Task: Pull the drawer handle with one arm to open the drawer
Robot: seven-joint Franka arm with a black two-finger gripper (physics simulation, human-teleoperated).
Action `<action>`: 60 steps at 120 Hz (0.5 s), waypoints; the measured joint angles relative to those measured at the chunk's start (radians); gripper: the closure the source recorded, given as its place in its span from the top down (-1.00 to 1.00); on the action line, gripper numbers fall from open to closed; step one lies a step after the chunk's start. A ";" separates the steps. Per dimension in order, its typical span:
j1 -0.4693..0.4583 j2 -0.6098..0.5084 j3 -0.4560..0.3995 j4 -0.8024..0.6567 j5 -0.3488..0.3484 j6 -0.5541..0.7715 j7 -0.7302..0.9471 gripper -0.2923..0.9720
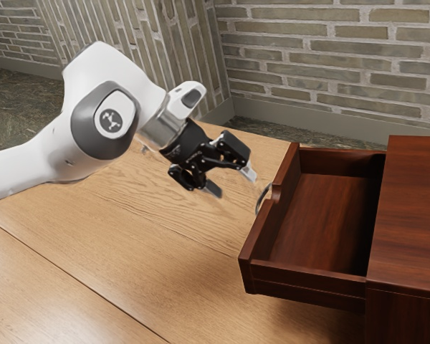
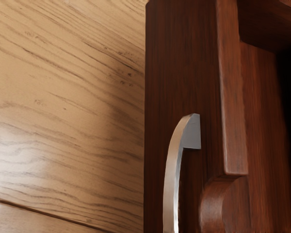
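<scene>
Drawer (image 1: pixel 322 215), where does it sit?
— Pulled well out of the dark wood cabinet (image 1: pixel 408 208) at the exterior view's right, inside open to view. It rests over the light wooden table (image 1: pixel 129 244).
— Handle (image 1: pixel 264 197)?
— Curved metal bar on the drawer front, facing the arm (image 1: pixel 57 143). The wrist view shows it close up against the front panel, nothing touching it.
— And the gripper (image 1: pixel 233 183)?
— Released. Fingers spread apart, nothing between them. It hangs above the table just beside the handle, on the exterior view's left of it, with a clear gap.
— Arm's approach?
— In from the exterior view's left, hand angled down toward the drawer front.
</scene>
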 joint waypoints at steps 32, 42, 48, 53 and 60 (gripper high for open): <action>-0.060 0.002 -0.065 0.101 0.284 -0.127 0.004 0.48; -0.065 -0.003 -0.062 0.120 0.309 -0.164 0.005 0.49; -0.052 -0.004 -0.062 0.127 0.320 -0.183 0.006 0.49; -0.038 -0.003 -0.062 0.130 0.326 -0.196 0.006 0.49; -0.021 -0.003 -0.062 0.132 0.332 -0.210 0.007 0.49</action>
